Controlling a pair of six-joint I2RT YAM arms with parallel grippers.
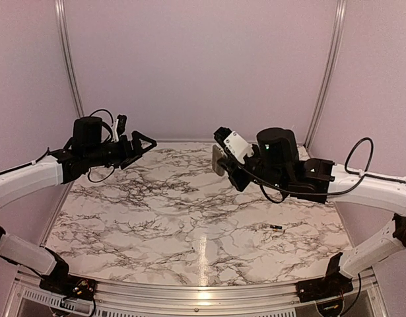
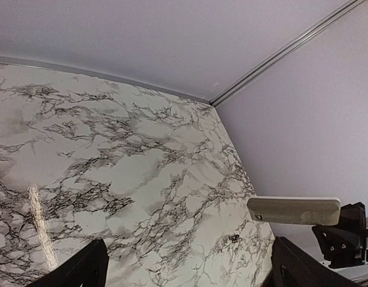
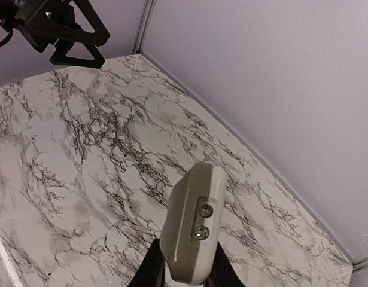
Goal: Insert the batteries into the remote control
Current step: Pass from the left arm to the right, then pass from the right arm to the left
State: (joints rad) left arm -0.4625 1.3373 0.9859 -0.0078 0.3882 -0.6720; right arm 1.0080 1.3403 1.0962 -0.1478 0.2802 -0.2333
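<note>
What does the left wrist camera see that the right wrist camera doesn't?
Only the left wrist view shows the tiny dark cylindrical battery lying on the white marble-patterned table. It also shows the right hand from outside, gripping one end of the slim grey-beige rectangular remote control.

Only the right wrist view shows the left hand from outside, open in the air. It also shows two small round metal bits on the remote's end.

Both views show the remote, held up off the table, and the marble table itself.
</note>
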